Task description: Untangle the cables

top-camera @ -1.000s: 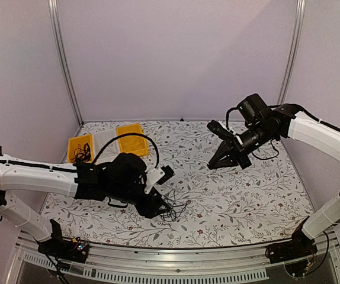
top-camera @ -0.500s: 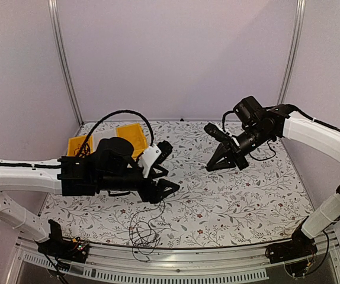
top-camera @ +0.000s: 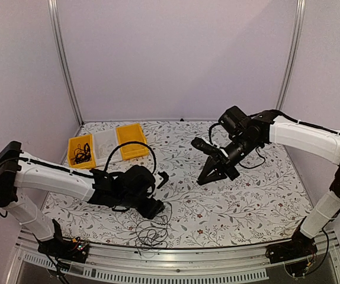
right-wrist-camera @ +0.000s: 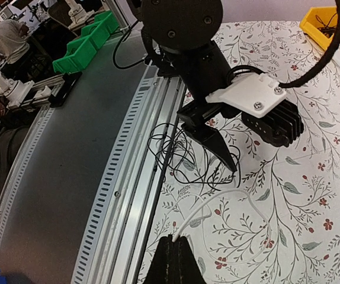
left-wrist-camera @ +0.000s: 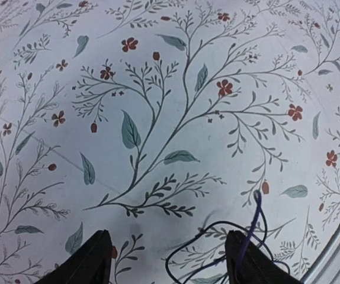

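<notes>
Holding the left gripper low over the flower-printed table cover, fingers spreading wide and clamping nothing. Lying just under and in front of it, the cables: a loose black tangle sitting at the table's near edge and spilling partly onto the slotted aluminium rail. Showing in the left wrist view as one thin dark loop curving up between the fingertips and passing close by the right-hand one; touching or not, cannot tell. Hanging the right gripper raised above the middle of the table, well apart from the tangle, its fingers pressing together into a single tip with a thin white cord pinched between them. Trailing across the cover near the tangle, the rest of that white cord. Standing at the far left corner, two yellow bins flanking a pale bin, with a small bundle of black wire resting in the left-hand yellow one. Sitting beyond the rail in the right wrist view, green bins.
</notes>
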`<state>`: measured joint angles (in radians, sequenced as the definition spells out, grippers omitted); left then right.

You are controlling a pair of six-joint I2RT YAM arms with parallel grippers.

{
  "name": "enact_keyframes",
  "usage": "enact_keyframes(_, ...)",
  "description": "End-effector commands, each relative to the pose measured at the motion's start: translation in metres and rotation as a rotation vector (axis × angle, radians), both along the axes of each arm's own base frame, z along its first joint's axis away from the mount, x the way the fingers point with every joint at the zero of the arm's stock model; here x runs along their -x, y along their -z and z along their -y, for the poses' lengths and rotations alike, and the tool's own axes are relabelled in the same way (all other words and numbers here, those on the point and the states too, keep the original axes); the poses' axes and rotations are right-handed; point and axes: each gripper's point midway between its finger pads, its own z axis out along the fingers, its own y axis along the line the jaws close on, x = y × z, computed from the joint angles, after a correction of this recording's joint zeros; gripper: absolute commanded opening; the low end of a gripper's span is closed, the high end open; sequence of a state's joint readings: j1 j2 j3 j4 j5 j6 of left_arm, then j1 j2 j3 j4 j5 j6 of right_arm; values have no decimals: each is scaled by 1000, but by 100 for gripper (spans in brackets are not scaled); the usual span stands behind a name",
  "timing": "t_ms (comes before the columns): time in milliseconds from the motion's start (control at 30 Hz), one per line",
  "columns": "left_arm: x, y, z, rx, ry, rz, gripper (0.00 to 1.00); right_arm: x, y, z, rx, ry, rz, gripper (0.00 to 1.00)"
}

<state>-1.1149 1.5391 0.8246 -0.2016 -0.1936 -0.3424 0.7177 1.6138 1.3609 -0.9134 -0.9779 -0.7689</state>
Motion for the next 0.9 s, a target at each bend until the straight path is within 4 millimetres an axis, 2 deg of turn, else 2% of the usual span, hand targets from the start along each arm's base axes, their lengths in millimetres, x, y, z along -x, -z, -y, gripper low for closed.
enact_keyframes(0,16,1,0,39,46,-98,67,7,6,-6,1,-44,-9,0)
enact_keyframes(67,28,9,-4,66,74,-281,67,6,9,-7,9,-45,-16,0)
enact_keyframes(100,36,3,-1,139,97,-377,65,6,11,-8,14,-46,-21,0)
enact_keyframes(133,51,-10,9,240,154,-460,65,6,12,-8,15,-48,-24,0)
enact_keyframes(200,65,-28,15,317,205,-508,65,6,16,-9,19,-50,-28,0)
enact_keyframes(267,76,-41,13,308,243,-564,65,7,18,-8,23,-51,-37,0)
enact_keyframes(400,110,-57,3,313,376,-669,62,8,22,-8,27,-55,-45,0)
enact_keyframes(433,122,-65,3,352,432,-707,61,8,22,-8,28,-56,-46,0)
enact_keyframes(500,137,-91,7,442,543,-735,67,8,22,-9,25,-57,-44,0)
enact_keyframes(600,120,-123,14,557,540,-622,71,8,23,-9,21,-60,-49,0)
enact_keyframes(633,108,-132,16,613,505,-590,73,8,23,-10,19,-61,-52,0)
enact_keyframes(667,85,-130,16,632,408,-541,73,8,23,-10,20,-61,-53,0)
enact_keyframes(700,59,-118,13,604,266,-503,73,8,24,-10,21,-61,-55,0)
enact_keyframes(767,6,-97,0,437,11,-342,68,7,24,-10,24,-61,-53,0)
enact_keyframes(800,-16,-96,-11,318,-93,-203,66,7,25,-10,26,-61,-54,0)
enact_keyframes(833,-27,-110,-11,235,-116,-33,66,8,24,-10,25,-62,-52,0)
enact_keyframes(867,-31,-114,-11,167,-106,120,69,8,24,-10,23,-63,-49,0)
